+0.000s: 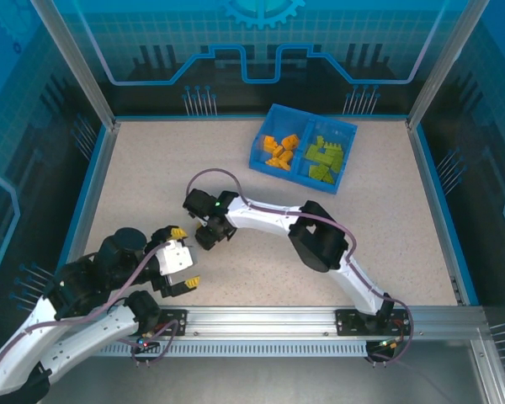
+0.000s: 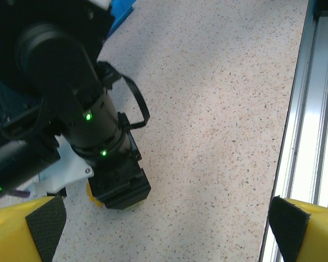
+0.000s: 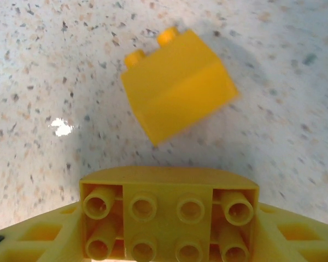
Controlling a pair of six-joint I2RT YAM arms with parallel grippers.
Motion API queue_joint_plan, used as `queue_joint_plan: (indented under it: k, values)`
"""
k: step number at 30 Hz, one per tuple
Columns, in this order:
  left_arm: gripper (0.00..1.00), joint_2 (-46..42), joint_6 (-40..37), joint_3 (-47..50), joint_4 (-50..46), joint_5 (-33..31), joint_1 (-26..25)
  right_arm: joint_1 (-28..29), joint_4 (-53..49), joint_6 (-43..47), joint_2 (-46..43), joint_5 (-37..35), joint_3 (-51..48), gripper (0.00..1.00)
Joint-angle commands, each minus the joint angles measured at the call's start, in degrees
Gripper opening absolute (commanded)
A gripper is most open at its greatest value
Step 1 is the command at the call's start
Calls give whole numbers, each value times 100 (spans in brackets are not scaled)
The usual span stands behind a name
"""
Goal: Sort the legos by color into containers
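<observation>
Nearest to the overhead camera is the left arm [image 1: 84,295], folded low at the near-left corner. Its left gripper [image 1: 185,257] is wide open with nothing between the fingers, and in its wrist view the two black pads [image 2: 44,224] are far apart above the speckled table [image 1: 151,168]. The right arm [image 1: 320,240] reaches leftward across the middle of the table, and the right gripper [image 1: 209,236] points down just beside the left one. Its wrist view shows it closed on an orange brick [image 3: 169,202], studded side toward the lens. The blue tray [image 1: 349,156] sits at the far side, well apart from both grippers, with orange legos [image 1: 279,151] in its left compartment and green legos [image 1: 324,160] in the right. One loose orange brick [image 3: 177,101] lies on the table just beyond the held one, not touching it.
</observation>
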State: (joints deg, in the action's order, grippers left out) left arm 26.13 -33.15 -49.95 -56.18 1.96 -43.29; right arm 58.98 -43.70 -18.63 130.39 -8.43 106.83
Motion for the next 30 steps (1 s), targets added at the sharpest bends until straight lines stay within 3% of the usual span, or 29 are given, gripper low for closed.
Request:
queue_joint_plan:
  k: [1, 9, 14, 21, 28, 30]
  values:
    - [99, -100, -3, 103, 468, 38, -17, -215, 222, -154, -947, -7, -306, 53]
    - [99, 98, 979, 205, 1455, -687, -9, -945, 510, 4, -2265, -378, -769, 53]
    - [99, 221, 1550, 232, 1882, -1262, -8, -1902, 415, 551, -2146, -540, -225, 54]
    - [99, 814, 2266, -233, 1552, -961, -4, -3060, -79, 730, -603, -605, 1689, 54]
    - [99, 1930, 2972, -951, 908, -987, -4, -3505, -847, 774, 1369, -654, 4507, 56]
    - [99, 2171, 3212, -1032, 883, -1157, -4, -3596, -927, 775, 1661, -624, 4909, 58]
